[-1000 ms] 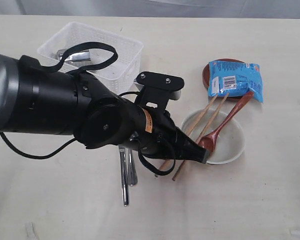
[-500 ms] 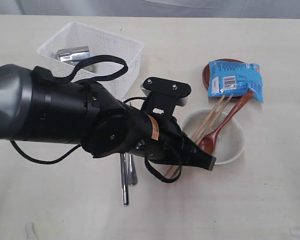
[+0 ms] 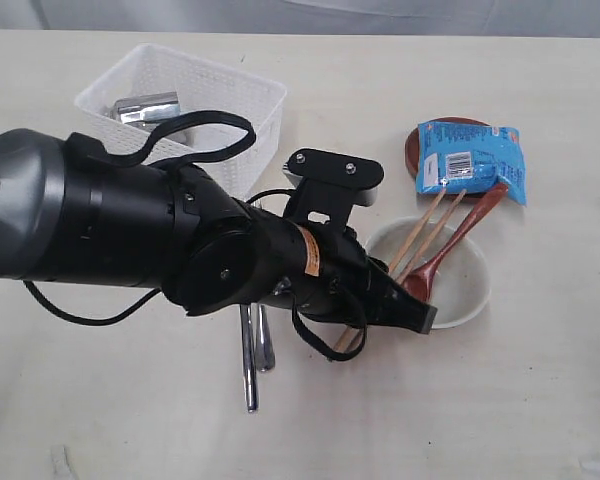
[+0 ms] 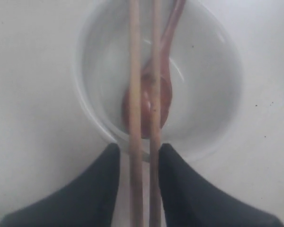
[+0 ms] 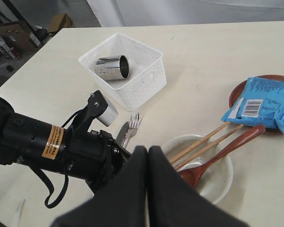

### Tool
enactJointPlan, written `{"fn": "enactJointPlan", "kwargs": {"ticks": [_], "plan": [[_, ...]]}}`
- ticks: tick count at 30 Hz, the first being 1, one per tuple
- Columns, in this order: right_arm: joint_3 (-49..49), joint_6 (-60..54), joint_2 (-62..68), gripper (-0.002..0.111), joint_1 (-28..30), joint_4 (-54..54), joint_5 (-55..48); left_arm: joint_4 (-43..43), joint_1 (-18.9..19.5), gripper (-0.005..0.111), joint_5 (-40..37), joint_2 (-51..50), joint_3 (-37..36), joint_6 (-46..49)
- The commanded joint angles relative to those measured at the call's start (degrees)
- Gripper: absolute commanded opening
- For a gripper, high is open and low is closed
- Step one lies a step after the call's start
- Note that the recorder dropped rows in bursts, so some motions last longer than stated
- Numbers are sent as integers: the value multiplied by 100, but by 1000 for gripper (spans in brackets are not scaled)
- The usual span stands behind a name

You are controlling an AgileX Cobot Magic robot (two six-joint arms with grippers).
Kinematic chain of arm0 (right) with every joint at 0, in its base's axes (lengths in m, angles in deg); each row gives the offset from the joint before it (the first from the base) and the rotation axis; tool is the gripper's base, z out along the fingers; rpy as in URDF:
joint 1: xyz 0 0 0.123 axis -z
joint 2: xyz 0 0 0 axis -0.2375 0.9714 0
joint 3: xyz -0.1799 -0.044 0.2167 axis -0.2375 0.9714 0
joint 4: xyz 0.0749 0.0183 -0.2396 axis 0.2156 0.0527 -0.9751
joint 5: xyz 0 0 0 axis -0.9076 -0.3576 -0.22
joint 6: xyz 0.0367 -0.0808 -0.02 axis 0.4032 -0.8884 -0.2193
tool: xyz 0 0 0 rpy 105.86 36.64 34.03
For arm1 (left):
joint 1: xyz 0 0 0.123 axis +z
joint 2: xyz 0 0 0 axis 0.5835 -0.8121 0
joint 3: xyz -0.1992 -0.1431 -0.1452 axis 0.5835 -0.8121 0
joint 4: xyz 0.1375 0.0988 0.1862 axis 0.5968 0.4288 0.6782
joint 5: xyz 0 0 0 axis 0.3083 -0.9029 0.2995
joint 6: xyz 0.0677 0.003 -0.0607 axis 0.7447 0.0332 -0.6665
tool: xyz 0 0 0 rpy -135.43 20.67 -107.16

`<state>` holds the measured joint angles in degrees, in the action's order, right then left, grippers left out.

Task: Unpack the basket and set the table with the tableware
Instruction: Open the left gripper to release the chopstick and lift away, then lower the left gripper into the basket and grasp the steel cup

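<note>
The left end effector point(image 4: 139, 150) stands parted around the two chopsticks point(image 4: 135, 71) resting across the cream bowl point(image 4: 213, 85) on the counter point(image 4: 28, 94); the right end effector point(image 5: 147, 149) is pinched together, empty.

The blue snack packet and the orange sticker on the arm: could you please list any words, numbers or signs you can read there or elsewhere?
Blue snack packet: a white barcode label and other print, too small to read.
Orange sticker on the left arm: dark print, too blurred to read.
Nothing else shows any writing.
</note>
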<state>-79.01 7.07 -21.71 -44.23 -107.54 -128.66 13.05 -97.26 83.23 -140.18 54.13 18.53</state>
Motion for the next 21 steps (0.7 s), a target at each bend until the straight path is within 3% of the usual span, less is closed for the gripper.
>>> {"fn": "enactJointPlan", "kwargs": {"ticks": [1, 3, 7, 8, 11, 14, 17, 21], "plan": [[7, -65, 3, 0, -26, -26, -26, 19, -7, 36, 74, 349, -23, 199], [7, -65, 3, 0, -26, -26, -107, 19, 256, 39, -30, 748, -23, 279], [7, -75, 3, 0, -26, -50, -162, 598, 1648, 39, -1345, 1511, 241, 279], [7, -75, 3, 0, -26, -67, -162, 1100, 2156, 44, -1848, 1599, 557, 279], [7, -75, 3, 0, -26, -79, -101, 1996, 3074, 65, -2961, 1282, 1461, 702], [7, -75, 3, 0, -26, -79, -49, 1978, 3507, 65, -3808, 545, 2331, 951], [7, -75, 3, 0, -26, -79, -49, 1817, 3731, 65, -5265, -727, 3773, 1394], [7, -75, 3, 0, -26, -79, -49, 1764, 3734, 65, -5603, -1531, 4793, 993]]}}
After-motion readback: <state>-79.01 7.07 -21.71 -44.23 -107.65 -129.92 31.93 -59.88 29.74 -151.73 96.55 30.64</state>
